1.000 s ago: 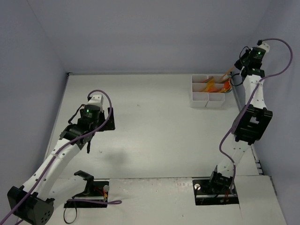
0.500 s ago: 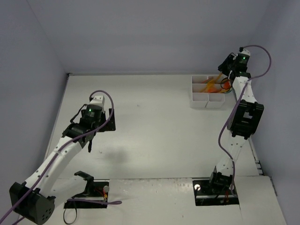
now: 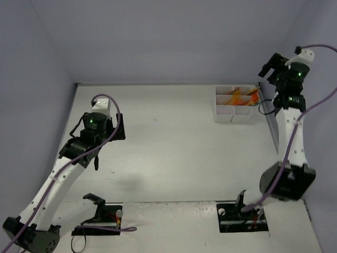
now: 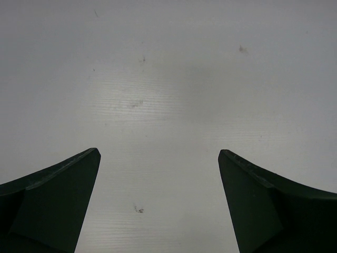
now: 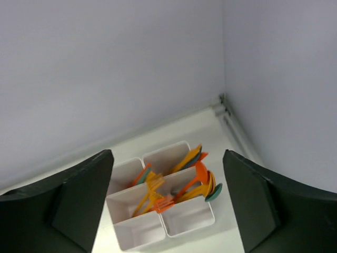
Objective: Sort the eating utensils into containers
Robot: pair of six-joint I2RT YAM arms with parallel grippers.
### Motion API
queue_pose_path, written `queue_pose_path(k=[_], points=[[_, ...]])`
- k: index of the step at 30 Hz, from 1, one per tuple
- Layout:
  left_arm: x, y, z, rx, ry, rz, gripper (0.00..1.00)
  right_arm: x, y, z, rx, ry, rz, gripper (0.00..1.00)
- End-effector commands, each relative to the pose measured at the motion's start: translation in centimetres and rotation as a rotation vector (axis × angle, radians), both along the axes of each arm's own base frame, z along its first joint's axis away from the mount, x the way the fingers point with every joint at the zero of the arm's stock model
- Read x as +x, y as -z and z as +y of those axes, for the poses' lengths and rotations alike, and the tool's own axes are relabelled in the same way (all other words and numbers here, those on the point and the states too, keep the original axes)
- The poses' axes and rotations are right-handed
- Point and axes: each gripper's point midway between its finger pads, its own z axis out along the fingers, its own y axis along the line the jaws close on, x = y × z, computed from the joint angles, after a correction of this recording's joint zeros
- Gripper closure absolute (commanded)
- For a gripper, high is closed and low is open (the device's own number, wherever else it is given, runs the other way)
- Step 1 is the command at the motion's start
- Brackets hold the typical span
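Observation:
The containers are a white compartment tray (image 3: 224,112) at the table's far right, also in the right wrist view (image 5: 136,236). Orange, yellow and teal eating utensils (image 3: 243,95) stand tilted in its far compartments: spoons (image 5: 202,182) lean over the right side, forks (image 5: 156,194) lie across the middle walls. The two nearest compartments look empty. My right gripper (image 3: 270,64) hangs open high above the tray (image 5: 167,154), holding nothing. My left gripper (image 3: 97,139) is open over bare table at the left (image 4: 159,153), nothing between its fingers.
A grey side wall (image 5: 284,79) rises just right of the tray, with a rail (image 5: 231,124) along its foot. The back wall (image 3: 168,42) stands close behind the tray. Small scuff marks (image 4: 138,209) dot the white table under my left gripper.
My right gripper has opened and lifted up and to the right, away from the tray; the orange utensil it carried now lies among the others. My left arm drifted slightly left.

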Motion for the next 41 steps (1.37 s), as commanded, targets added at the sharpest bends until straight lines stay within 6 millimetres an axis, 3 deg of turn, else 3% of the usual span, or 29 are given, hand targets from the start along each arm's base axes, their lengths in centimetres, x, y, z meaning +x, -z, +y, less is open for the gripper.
queue_pose_path(k=[1,6,8,11,14,20,29,41], points=[[0.6,-6.4,1.6,0.017,-0.05,-0.177,0.06,-7.2,-7.4,-0.3,-0.093,0.108,-0.192,0.13],[0.2,-10.2,3.3,0.059,-0.094,-0.275,0.06,-13.2,-7.5,1.5,-0.091,0.195,-0.233,0.02],[-0.5,-12.2,4.4,0.072,-0.125,-0.33,0.06,-16.2,-8.5,2.7,-0.11,0.209,-0.267,0.0],[-1.4,-13.8,6.0,0.112,-0.176,-0.377,0.06,-19.3,-7.3,4.3,-0.124,0.193,-0.254,0.0],[-2.1,-14.4,7.2,0.147,-0.22,-0.396,0.06,-22.2,-5.6,5.1,-0.146,0.167,-0.204,0.0],[-2.9,-13.1,7.7,0.11,-0.258,-0.39,0.06,-27.0,-4.1,5.3,-0.167,0.166,-0.218,0.0],[-2.7,-10.3,6.9,0.057,-0.259,-0.34,0.06,-28.8,-3.3,6.1,-0.171,0.118,-0.244,0.0],[-2.2,-7.6,6.6,0.056,-0.276,-0.278,0.06,-27.8,-2.7,7.6,-0.175,0.051,-0.218,0.0]])
